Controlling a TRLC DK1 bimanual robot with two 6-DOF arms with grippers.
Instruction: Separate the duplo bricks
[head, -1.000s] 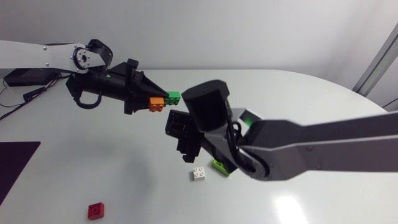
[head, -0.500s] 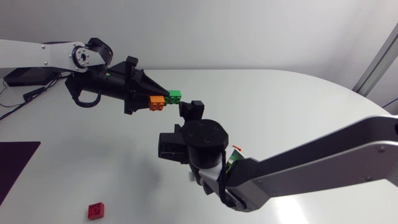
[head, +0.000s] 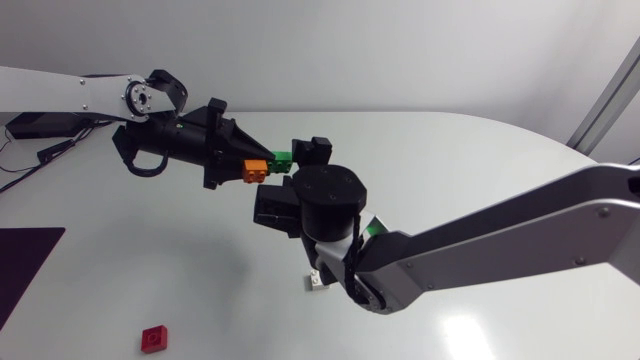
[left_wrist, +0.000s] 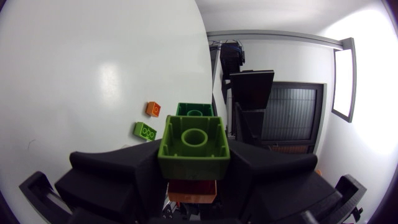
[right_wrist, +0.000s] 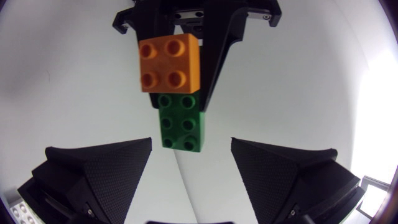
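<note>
Far left, a dark mat (head: 25, 270) lies at the edge of the table (head: 480, 150). A red brick (head: 153, 339) sits by itself near the front, well apart from everything else.

My left arm (head: 60, 92) comes in from the left side, up off the surface. The left gripper (head: 250, 163) is clamped tight on the stack (head: 268, 165), which hangs in the air over the middle of the table. The stack is an orange brick (head: 255, 170), a green brick (head: 283, 159) and a lime brick stuck together. From the right wrist camera you can see the orange one covers the end of the green one that's nearest the left fingers. The green's other end pokes out free, and the studs on both face that camera.

Next over is the right gripper (right_wrist: 191, 146), pointed straight at the stack. Its fingers are spread wide. The free end of the green brick sits between the tips with a clear gap on each side, so it isn't gripping anything.

Down on the table, a white brick (head: 318, 281) peeks out from under the right wrist. A lime brick (head: 372, 228) is just beyond it, mostly hidden behind the arm. The right arm (head: 520, 240) itself runs off to the right edge.
</note>
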